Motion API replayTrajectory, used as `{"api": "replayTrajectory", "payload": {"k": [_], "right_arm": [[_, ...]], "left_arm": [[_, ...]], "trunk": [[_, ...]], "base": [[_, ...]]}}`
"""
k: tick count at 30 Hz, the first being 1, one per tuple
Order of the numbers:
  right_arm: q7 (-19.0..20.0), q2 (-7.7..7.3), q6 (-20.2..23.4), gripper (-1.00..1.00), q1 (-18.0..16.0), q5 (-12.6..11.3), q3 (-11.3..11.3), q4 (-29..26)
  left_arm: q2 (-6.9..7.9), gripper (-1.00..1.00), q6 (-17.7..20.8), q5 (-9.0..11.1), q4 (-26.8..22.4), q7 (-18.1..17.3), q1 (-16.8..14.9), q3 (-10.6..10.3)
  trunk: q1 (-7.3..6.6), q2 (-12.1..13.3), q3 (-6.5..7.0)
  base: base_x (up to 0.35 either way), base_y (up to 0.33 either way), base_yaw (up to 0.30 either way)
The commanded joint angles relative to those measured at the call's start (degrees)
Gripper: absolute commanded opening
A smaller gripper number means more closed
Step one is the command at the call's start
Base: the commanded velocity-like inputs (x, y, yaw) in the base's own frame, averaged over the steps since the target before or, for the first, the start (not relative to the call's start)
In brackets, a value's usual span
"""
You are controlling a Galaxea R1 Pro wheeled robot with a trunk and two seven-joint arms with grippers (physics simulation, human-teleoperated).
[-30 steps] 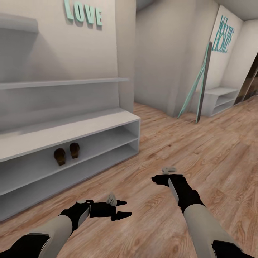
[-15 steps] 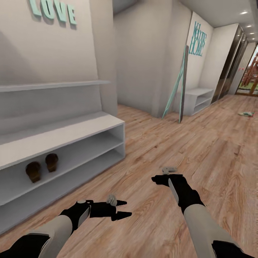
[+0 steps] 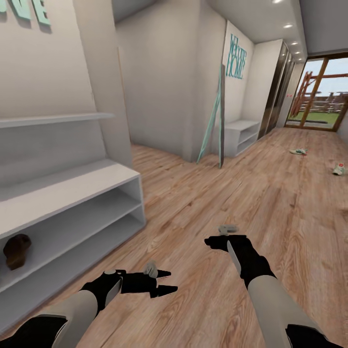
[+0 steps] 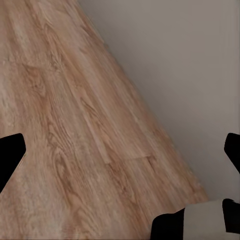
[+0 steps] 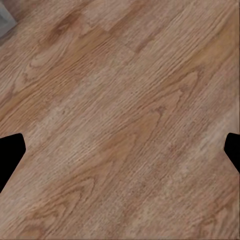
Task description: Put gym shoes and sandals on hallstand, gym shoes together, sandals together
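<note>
Both grippers, left (image 3: 164, 282) and right (image 3: 209, 241), spread wide, empty. Gym shoes (image 3: 298, 151) far off at 1 o'clock. Risk: hasty approach kicks them along corridor floor (image 3: 217, 193).

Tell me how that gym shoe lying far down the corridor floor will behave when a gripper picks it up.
The nearer gym shoe is small and blurred, so this is tentative. It looks tipped rather than flat on its sole, so it may rock or roll when nudged on the smooth corridor floor. As a soft sneaker, its upper would probably give under a pinch. It looks light for its size.
</note>
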Motion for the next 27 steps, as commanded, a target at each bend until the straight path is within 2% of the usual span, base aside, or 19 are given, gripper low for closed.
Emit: {"api": "replayTrajectory", "payload": {"k": [1, 12, 19, 27], "right_arm": [[0.5, 0.08, 0.2, 1.00, 0.0, 0.6, -0.4, -0.1], [0.5, 0.08, 0.2, 1.00, 0.0, 0.6, -0.4, -0.1], [0.5, 0.08, 0.2, 1.00, 0.0, 0.6, -0.4, -0.1], [0.5, 0.08, 0.2, 1.00, 0.0, 0.6, -0.4, -0.1]], "left_arm": [[0.01, 1.00, -0.6, -0.2, 0.0, 0.0, 0.0, -0.1], [0.01, 1.00, -0.6, -0.2, 0.0, 0.1, 0.0, -0.1], [0.01, 1.00, -0.6, -0.1, 0.0, 3.0, 0.0, -0.1], [0.01, 1.00, -0.5, -0.1, 0.0, 3.6, 0.0, -0.1]], "trunk": [[0.03, 0.0, 0.00], [0.03, 0.0, 0.57], [0.03, 0.0, 0.94], [0.03, 0.0, 1.35]], "base": [[0.341, -0.136, -0.270], [0.328, -0.170, -0.270], [0.325, -0.180, -0.270], [0.331, -0.134, -0.270]]}}
